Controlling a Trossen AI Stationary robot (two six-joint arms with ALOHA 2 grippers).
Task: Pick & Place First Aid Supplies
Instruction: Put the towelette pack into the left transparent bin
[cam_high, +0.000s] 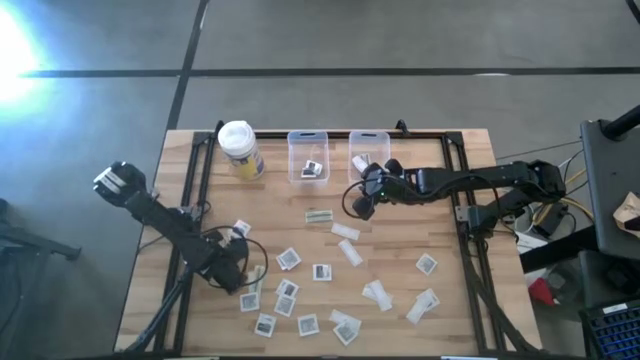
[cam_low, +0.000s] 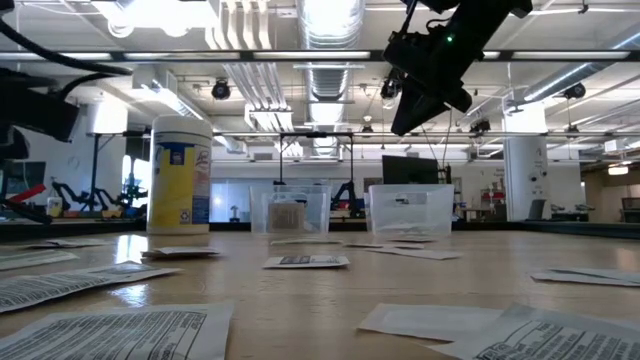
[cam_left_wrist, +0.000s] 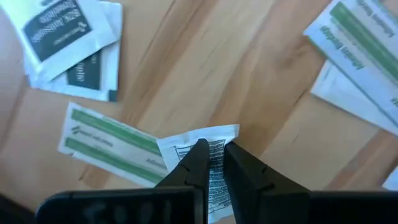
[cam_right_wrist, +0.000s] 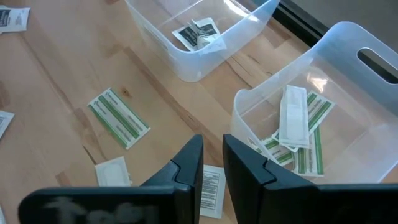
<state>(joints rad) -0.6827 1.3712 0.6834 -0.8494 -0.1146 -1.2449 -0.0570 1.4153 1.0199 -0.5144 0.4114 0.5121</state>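
My left gripper (cam_left_wrist: 212, 151) is down on the table's front-left, jaws nearly together and pinching the edge of a small white packet (cam_left_wrist: 214, 167) with printed text. The packet lies flat, just beside a green-striped strip (cam_left_wrist: 109, 144) that runs slantwise across the wood. The packet's long axis runs along my fingers, so a straight lift should clear it, though the strip may drag along. My right gripper (cam_right_wrist: 212, 154) hangs above the table by the two clear bins (cam_high: 308, 156), jaws a narrow gap apart, nothing in them — the right bin (cam_right_wrist: 348, 93) with strips in it is just ahead, a printed packet (cam_right_wrist: 211, 190) below. Loose supplies mostly lie nearer my left arm; the bins are nearer my right.
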